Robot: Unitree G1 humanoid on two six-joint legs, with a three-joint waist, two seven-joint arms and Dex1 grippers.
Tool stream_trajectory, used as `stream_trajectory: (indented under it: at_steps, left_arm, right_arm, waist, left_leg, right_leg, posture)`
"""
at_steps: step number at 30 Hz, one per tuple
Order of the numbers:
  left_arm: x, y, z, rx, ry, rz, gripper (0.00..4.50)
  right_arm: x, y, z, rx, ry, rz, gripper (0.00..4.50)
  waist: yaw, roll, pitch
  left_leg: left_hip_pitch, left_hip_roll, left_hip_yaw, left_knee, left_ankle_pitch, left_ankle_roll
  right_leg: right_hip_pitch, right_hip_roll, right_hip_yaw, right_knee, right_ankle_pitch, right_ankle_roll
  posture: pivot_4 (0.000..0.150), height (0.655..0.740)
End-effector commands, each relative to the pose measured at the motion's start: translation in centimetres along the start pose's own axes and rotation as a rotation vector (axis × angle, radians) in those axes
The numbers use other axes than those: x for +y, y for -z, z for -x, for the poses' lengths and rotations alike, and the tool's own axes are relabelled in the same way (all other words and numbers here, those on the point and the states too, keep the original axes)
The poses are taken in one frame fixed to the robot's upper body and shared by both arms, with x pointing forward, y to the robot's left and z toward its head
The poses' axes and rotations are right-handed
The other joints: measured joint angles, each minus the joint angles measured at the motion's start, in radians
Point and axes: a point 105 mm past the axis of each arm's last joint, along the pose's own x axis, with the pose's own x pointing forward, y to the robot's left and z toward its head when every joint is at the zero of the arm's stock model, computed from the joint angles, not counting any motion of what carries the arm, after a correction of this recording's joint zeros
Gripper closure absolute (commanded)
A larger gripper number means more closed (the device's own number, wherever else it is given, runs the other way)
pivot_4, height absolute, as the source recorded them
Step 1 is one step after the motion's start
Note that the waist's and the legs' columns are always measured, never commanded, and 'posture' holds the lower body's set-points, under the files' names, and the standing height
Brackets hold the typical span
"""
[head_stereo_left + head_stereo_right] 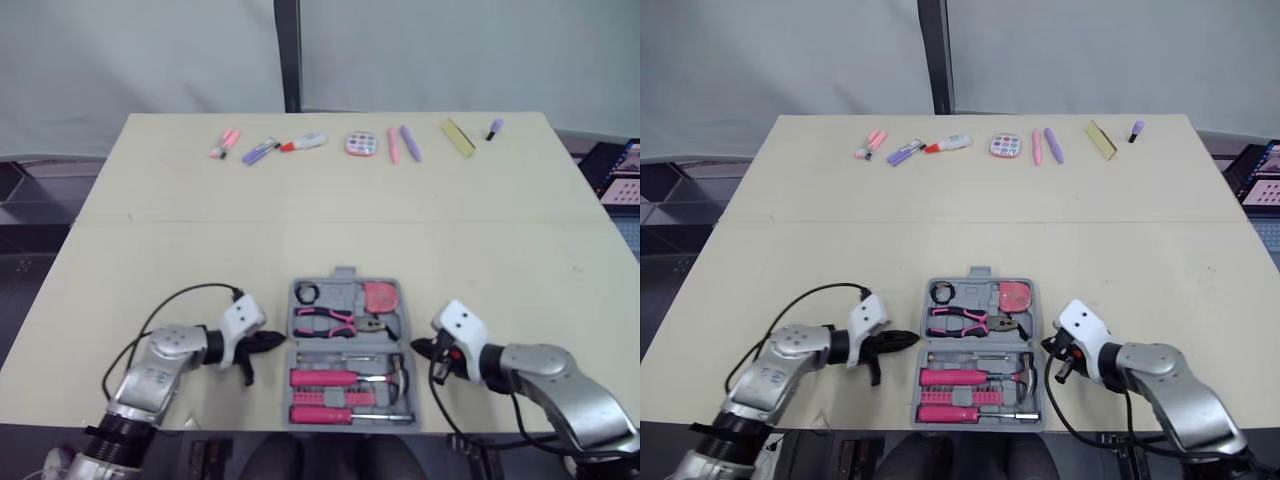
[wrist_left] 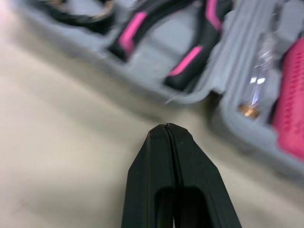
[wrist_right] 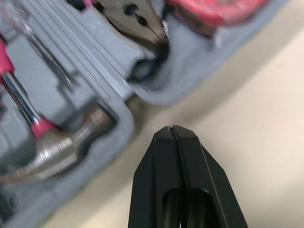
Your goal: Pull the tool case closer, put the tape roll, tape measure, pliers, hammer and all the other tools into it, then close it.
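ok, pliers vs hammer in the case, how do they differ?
The pliers sit in the far half of the open tool case; the hammer sits in the near half. The pliers have two black-and-pink handles; the hammer has a single pink handle and a bare metal head. Shared: both lie flat in moulded slots, handles to the robot's left, working ends to its right.

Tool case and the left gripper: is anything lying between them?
Nothing: only bare table separates left gripper from tool case, shown in the left wrist view.

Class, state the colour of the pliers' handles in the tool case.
Black with pink strips on the pliers, clearest in the left wrist view.
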Motion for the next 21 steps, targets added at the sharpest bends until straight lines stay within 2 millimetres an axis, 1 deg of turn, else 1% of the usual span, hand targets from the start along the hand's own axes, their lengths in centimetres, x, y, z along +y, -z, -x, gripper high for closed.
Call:
stream_trajectory:
  at_steps: [1,2,4,6,7,9,12,15,20,21]
  left_arm:
    - [0.5,-1.6,2.0,-0.086,-0.008,-0.018,4.5]
    - [-0.2,-2.7,2.7,-0.135,0.036,-0.027,4.5]
    - [-2.3,-4.3,3.8,-0.207,0.145,-0.043,4.5]
    - [-3.7,-4.8,4.1,-0.225,0.201,-0.064,4.5]
    - [-4.9,-5.3,4.3,-0.29,0.241,-0.096,4.5]
    - [-6.7,-4.9,4.3,-0.299,0.291,-0.125,4.5]
    - [-7.8,-4.4,3.8,-0.3,0.304,-0.147,4.5]
    - [-9.5,-3.4,2.6,-0.291,0.349,-0.195,4.5]
    - [-11.2,-2.1,0.9,-0.289,0.391,-0.217,4.5]
    - [-11.3,-1.7,0.6,-0.28,0.394,-0.226,4.5]
  right_arm:
    - [-1.0,-1.3,1.2,-0.065,0.022,-0.004,4.46]
    - [-1.3,-1.7,1.4,-0.094,0.023,-0.028,4.46]
    - [-1.9,-2.4,1.6,-0.146,0.026,-0.075,4.46]
    - [-2.2,-2.8,1.4,-0.173,0.028,-0.104,4.46]
    - [-2.4,-3.0,1.2,-0.188,0.027,-0.124,4.46]
    - [-2.7,-3.4,0.7,-0.218,0.02,-0.158,4.46]
    - [-2.9,-3.9,0.3,-0.255,0.006,-0.199,4.46]
    - [-3.3,-4.8,-0.3,-0.298,-0.01,-0.249,4.46]
    - [-3.1,-5.8,-0.8,-0.323,-0.061,-0.323,4.46]
    - [-3.0,-5.8,-0.8,-0.316,-0.083,-0.355,3.98]
  waist:
    - [0.001,0.0,0.0]
    - [0.002,0.0,0.0]
    - [0.001,-0.001,0.001]
    - [0.001,-0.001,0.001]
    - [0.001,-0.001,0.001]
    - [0.001,-0.001,0.001]
    - [0.001,-0.001,0.001]
    - [0.001,-0.001,0.001]
    - [0.001,-0.001,0.001]
    - [0.001,-0.001,0.001]
  left_leg:
    - [0.0,0.0,0.0,0.0,0.0,0.0]
    - [0.0,0.0,0.0,0.0,0.0,0.0]
    - [0.0,0.0,0.0,0.0,0.0,0.0]
    - [0.0,0.0,0.0,0.0,0.0,0.0]
    - [0.0,0.0,0.0,0.0,0.0,0.0]
    - [0.0,0.0,0.0,-0.001,0.0,0.0]
    - [0.0,0.001,0.001,-0.001,0.0,0.0]
    - [0.0,0.001,0.001,-0.001,0.0,0.0]
    - [0.0,0.001,0.001,-0.001,0.0,0.0]
    - [0.0,0.001,0.001,-0.001,0.0,0.0]
  right_leg:
    - [0.0,0.0,0.0,0.0,0.0,0.0]
    - [0.0,0.0,0.0,0.0,0.0,0.0]
    - [0.0,-0.001,0.0,-0.001,0.0,0.0]
    - [0.001,-0.001,0.001,-0.003,0.0,0.0]
    - [0.001,-0.001,0.001,-0.005,0.0,0.0]
    - [0.003,-0.001,0.001,-0.009,0.0,0.0]
    - [0.004,0.0,0.001,-0.011,0.0,0.0]
    - [0.005,0.0,0.001,-0.012,0.0,0.0]
    - [0.005,0.001,0.001,-0.011,0.0,0.0]
    - [0.005,0.001,0.001,-0.011,0.0,0.0]
  posture:
    - [0.15,0.7134]
    - [0.15,0.7134]
    - [0.15,0.7134]
    - [0.15,0.7134]
    - [0.15,0.7134]
    - [0.15,0.7134]
    - [0.15,0.7134]
    - [0.15,0.7134]
    - [0.15,0.7134]
    - [0.15,0.7134]
